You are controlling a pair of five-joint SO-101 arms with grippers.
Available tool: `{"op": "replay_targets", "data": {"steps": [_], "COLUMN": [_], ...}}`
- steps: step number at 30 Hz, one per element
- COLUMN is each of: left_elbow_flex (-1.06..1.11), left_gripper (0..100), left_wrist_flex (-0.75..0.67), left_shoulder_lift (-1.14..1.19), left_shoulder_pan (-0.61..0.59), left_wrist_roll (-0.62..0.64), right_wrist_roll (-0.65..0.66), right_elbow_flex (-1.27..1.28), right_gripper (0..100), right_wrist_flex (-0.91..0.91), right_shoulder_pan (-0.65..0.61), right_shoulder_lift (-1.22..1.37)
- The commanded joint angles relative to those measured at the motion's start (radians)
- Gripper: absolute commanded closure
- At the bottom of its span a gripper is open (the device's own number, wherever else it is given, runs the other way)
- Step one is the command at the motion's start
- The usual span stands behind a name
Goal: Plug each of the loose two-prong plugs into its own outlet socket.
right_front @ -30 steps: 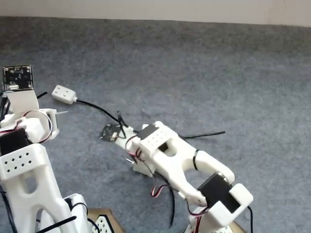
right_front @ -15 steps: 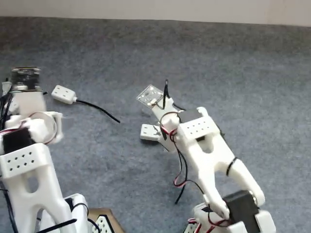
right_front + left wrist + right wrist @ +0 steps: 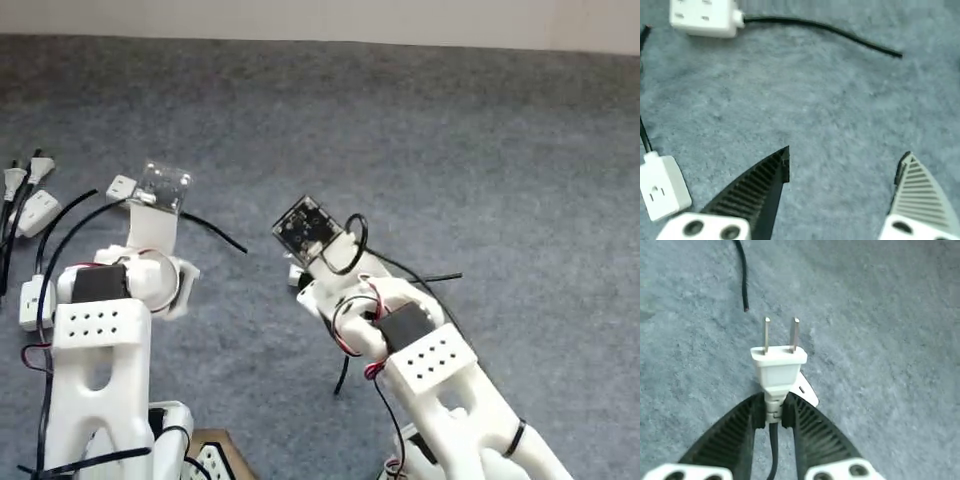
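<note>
My right gripper (image 3: 772, 402) is shut on the neck of a white two-prong plug (image 3: 779, 364), held low over the grey carpet with its prongs pointing away from the wrist. In the high view a bit of a white socket shows under the right wrist near the middle. My left gripper (image 3: 845, 159) is open with nothing between its fingers. Just beyond it lies a white outlet socket (image 3: 702, 17) with a short black cable (image 3: 830, 32). In the high view this socket (image 3: 121, 186) peeks out beside the left wrist.
At the far left edge lie two loose plugs (image 3: 14, 178), a white socket (image 3: 38, 211) and another socket (image 3: 34, 297), also seen as a socket (image 3: 660, 186) beside the left gripper. A loose black cable (image 3: 425, 276) trails right of the right arm.
The right arm lifted off the carpet, swung away, then drew back a little towards the left. The left arm swung right towards the socket, uncovering the plugs and sockets at the far left.
</note>
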Motion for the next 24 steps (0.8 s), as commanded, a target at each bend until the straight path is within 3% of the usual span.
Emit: {"op": "replay_targets", "data": {"steps": [1, 3, 6, 9, 13, 17, 24], "left_elbow_flex": [-0.016, -0.067, -0.157, -0.202, -0.166, -0.101, -0.111], "left_gripper": [66, 67, 77, 85, 80, 72, 70], "left_wrist_flex": [-0.063, -0.057, -0.005, 0.012, -0.037, -0.153, -0.17], "left_shoulder_lift": [-0.005, -0.001, 0.002, 0.002, -0.005, -0.005, -0.002], "left_shoulder_pan": [0.07, 0.15, 0.255, 0.295, 0.298, 0.302, 0.326], "left_wrist_roll": [0.035, 0.044, 0.061, 0.061, 0.06, 0.077, 0.078], "right_wrist_roll": [0.017, 0.029, 0.023, 0.021, 0.021, 0.021, -0.005], "right_elbow_flex": [0.004, 0.03, 0.074, 0.113, 0.147, 0.156, 0.157], "right_gripper": [99.1, 99.1, 99.1, 99.1, 99.1, 99.1, 99.1], "right_wrist_flex": [-0.036, -0.07, -0.127, -0.208, -0.317, -0.325, -0.294], "right_shoulder_pan": [-0.024, -0.022, -0.019, 0.028, 0.099, 0.088, 0.042], "right_shoulder_lift": [-0.027, -0.015, -0.016, -0.018, -0.018, -0.018, -0.019]}}
